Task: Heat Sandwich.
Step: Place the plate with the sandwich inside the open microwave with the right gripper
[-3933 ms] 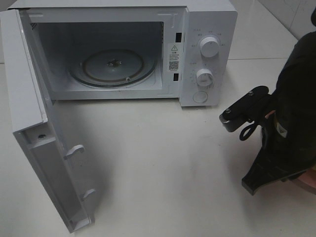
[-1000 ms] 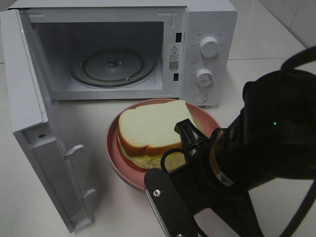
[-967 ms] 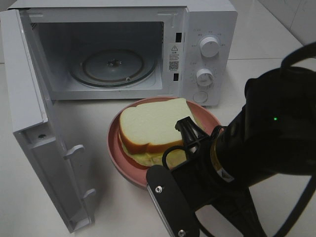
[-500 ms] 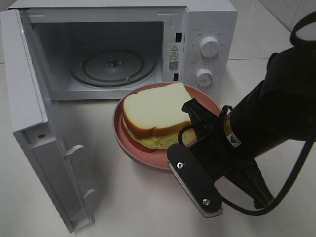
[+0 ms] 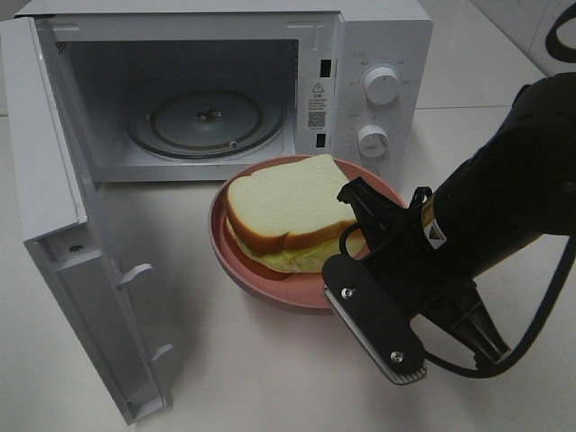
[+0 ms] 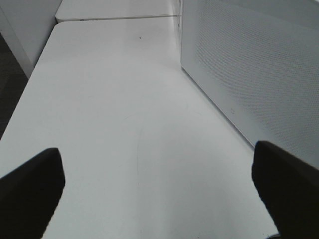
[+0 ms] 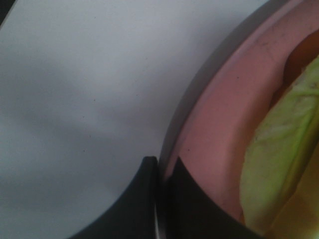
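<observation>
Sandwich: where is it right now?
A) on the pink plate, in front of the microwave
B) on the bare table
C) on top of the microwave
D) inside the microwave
A: the sandwich lies on the plate outside the open microwave, and the turntable inside has nothing on it.

- A white table (image 5: 270, 369) carries a white microwave (image 5: 382, 36) at the back, its door (image 5: 49, 180) standing wide open over the tabletop's left side.
- A round pink plate (image 5: 256, 279) sits low over the table, just before the oven's mouth. Whether it touches the surface cannot be told.
</observation>
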### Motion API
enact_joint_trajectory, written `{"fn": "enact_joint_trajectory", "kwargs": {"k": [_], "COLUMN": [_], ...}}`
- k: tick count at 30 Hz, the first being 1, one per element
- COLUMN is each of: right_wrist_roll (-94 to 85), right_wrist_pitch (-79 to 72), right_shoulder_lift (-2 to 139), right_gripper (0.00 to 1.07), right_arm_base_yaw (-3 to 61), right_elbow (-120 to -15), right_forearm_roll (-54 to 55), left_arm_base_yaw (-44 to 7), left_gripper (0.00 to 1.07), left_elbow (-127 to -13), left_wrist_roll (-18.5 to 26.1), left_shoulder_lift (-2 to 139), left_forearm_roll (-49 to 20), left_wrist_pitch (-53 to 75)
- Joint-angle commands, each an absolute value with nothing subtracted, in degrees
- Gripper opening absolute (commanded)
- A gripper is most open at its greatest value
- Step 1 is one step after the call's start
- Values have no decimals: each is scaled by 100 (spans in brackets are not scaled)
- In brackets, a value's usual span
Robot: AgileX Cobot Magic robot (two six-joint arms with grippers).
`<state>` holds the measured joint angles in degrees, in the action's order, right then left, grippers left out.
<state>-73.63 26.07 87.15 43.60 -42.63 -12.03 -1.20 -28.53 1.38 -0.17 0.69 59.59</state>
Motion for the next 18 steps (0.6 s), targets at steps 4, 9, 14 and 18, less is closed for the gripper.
{"fn": "enact_joint_trajectory", "kwargs": {"k": [4, 9, 14, 18], "right_wrist_roll": [-7460, -7489, -7489, -7586], "right_wrist_pitch": [2418, 2464, 2435, 2412], "right_shoulder_lift": [8692, 8801, 8967, 9087], "right_gripper": [0, 0, 0, 0], "right_arm_base_yaw": [4343, 4343, 4343, 4343], "right_elbow": [-4418, -4635, -4841, -5002], "right_forearm_roll": [-1169, -1169, -1129, -1123], "left_arm_base_yaw": [-160, -160, -160, -160], "left_gripper": [98, 98, 98, 98], "left_elbow": [-2830, -2830, -2830, -2830], "left_wrist_roll": [115, 115, 115, 115], "left_shoulder_lift": [-172, -172, -172, -172], "left_forearm_roll": [74, 74, 74, 74], "left_wrist_pitch": [5936, 5936, 5936, 5936]}}
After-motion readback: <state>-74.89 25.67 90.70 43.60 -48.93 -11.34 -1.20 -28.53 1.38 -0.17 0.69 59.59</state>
